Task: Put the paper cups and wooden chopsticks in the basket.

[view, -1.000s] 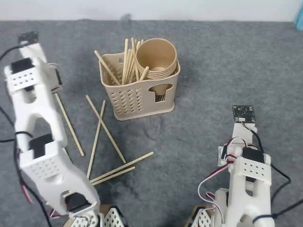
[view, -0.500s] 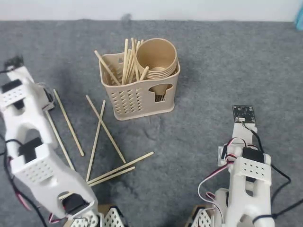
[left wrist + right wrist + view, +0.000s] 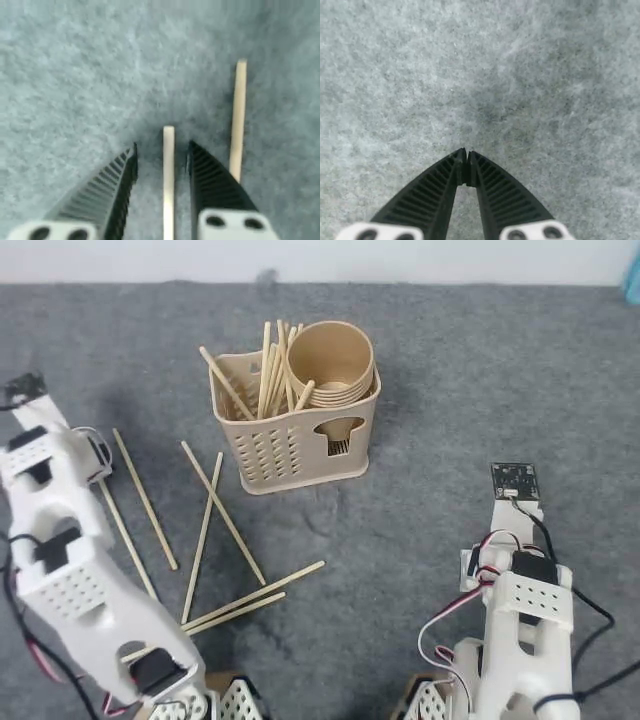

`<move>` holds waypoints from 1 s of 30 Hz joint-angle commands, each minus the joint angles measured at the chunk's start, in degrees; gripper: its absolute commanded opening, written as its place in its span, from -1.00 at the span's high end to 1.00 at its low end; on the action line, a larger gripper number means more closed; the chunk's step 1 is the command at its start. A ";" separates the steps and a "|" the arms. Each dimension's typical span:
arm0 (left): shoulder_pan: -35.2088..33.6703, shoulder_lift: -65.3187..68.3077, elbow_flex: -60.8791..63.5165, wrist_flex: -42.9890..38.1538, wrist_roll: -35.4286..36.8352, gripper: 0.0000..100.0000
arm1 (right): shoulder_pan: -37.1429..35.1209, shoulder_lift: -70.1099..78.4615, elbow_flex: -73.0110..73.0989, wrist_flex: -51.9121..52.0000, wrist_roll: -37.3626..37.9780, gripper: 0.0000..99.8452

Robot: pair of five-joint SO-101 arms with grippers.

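The basket [image 3: 290, 452] stands upright on the grey carpet [image 3: 480, 390], toward the far side. Its right side holds a stack of paper cups [image 3: 330, 358], nested one inside another with the mouth up. Its left side holds a bundle of wooden chopsticks [image 3: 267, 365] standing on end, leaning at different angles, with their tips above the rim. Several loose chopsticks [image 3: 222, 512] lie flat on the carpet to the left of the basket and in front of it, some crossing each other, none touching the basket. The left arm [image 3: 55, 540] is bent over the leftmost of them. In its wrist view the left gripper [image 3: 161, 150] hangs low over the carpet with its jaws apart, and one chopstick [image 3: 168, 165] lies in the gap between them, clear of the ribbed pads on both sides. A second stick [image 3: 238, 115] lies just outside one finger. The right arm [image 3: 520, 605] sits near the front edge, well apart from the basket. The right gripper [image 3: 466, 153] is closed tip to tip with nothing in it, above bare carpet.
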 commanded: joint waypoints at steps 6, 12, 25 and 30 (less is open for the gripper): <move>1.67 7.21 -10.51 7.38 -0.18 1.00 | -0.31 -1.27 -0.26 -0.48 0.79 0.98; 1.93 2.99 -11.12 11.08 -0.26 0.98 | -0.31 -1.27 -0.26 -0.66 0.79 0.98; 1.58 -17.32 -10.68 22.24 -0.18 0.98 | -0.22 -1.45 -0.26 -0.48 0.88 0.98; 1.58 -26.02 -5.32 23.12 -0.35 0.98 | -0.22 -1.54 -0.26 -0.48 0.88 0.98</move>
